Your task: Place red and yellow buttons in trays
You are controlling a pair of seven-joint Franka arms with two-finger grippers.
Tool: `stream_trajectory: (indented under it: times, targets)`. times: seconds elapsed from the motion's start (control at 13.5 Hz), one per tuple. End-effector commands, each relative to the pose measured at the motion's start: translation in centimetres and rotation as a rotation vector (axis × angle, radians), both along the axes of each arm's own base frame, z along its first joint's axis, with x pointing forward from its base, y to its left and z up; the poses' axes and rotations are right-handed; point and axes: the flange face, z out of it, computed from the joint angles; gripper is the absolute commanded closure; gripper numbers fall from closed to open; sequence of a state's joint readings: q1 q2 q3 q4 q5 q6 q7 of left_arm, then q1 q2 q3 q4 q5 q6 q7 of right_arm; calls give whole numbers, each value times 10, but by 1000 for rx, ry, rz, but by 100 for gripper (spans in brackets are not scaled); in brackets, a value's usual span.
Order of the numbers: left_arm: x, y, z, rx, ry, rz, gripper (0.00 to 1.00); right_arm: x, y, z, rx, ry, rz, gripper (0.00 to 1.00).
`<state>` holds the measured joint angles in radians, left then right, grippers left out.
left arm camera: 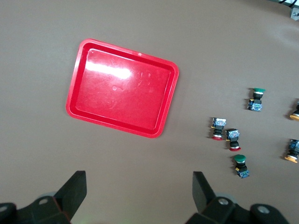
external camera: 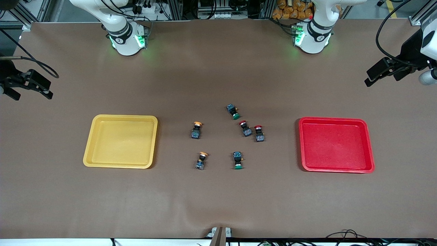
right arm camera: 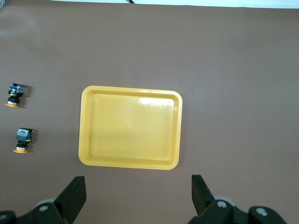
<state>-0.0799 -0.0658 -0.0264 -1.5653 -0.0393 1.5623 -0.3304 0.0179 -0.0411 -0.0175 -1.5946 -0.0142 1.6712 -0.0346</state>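
No legible text, label, brand or number appears on any item in the three views. The base collars of both arms each carry a small dark round mark in the front view; its content cannot be read.

Brown table (external camera: 218,191), bright trays, small capped switches

One tray is plain yellow (external camera: 89,153), the other plain red (external camera: 370,150) — the buttons have black-and-blue bodies: two orange-yellow caps (external camera: 197,123) (external camera: 203,154), two red caps (external camera: 242,122) (external camera: 258,127), two green caps (external camera: 236,116) (external camera: 238,166).
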Motion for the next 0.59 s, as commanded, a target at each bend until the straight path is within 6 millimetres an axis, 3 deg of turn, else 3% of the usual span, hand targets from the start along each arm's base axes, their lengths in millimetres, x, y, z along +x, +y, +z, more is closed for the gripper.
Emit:
stream_trajectory:
  times: [0.0,0.37,0.52]
  targets:
    - [2,-1,2,-12,10,-5,0,3,1,4,-8,1,-14,0]
    - [0,-3,-11,12,64,-35,0,3,1,4,-8,1,-14,0]
    - [2,-22,-26,18,112,-75,0,3,3,4,-7,-1,-11,0]
